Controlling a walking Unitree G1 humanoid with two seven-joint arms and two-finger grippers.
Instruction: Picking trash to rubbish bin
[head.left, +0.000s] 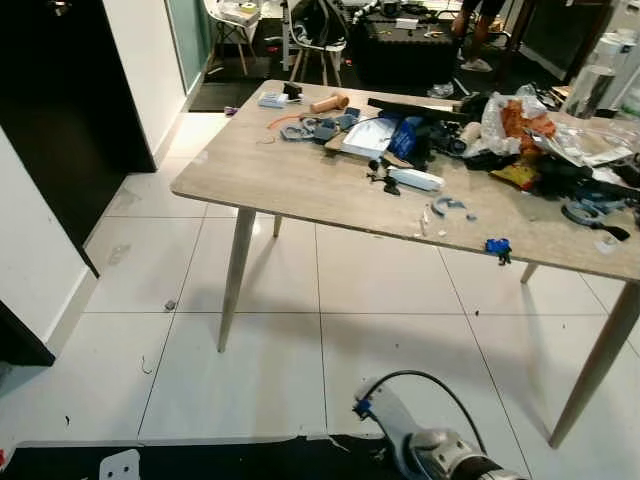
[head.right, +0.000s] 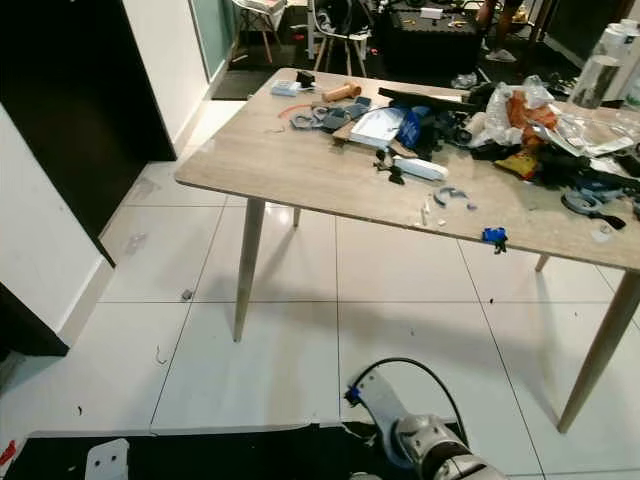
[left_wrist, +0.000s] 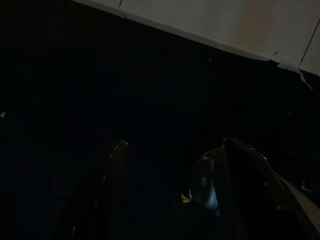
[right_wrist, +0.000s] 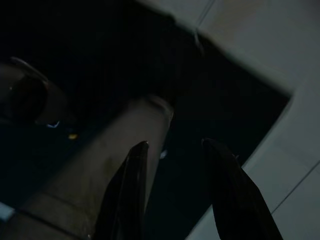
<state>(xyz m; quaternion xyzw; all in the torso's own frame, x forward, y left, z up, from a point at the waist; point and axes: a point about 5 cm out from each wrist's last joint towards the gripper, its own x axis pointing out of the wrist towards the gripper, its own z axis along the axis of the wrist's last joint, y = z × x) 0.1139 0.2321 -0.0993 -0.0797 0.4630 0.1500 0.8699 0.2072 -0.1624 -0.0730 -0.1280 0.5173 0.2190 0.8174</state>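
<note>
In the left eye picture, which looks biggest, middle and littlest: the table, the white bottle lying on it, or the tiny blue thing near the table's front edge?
1. The table looks biggest by far.
2. The white bottle looks middle-sized.
3. The tiny blue thing looks littlest, even though it lies a bit nearer the camera than the bottle.

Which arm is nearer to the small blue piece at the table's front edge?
Right. The right arm hangs low over the floor, below and before the small blue piece. The left gripper hangs idle over a dark mat, its distance unclear.

looks like a lived-in home workroom: glossy white floor tiles (head.left: 390, 285), a pale wood-top table (head.left: 290, 175) on tapered legs, heaped with crumpled wrappers and clutter (head.left: 520, 135).
</note>
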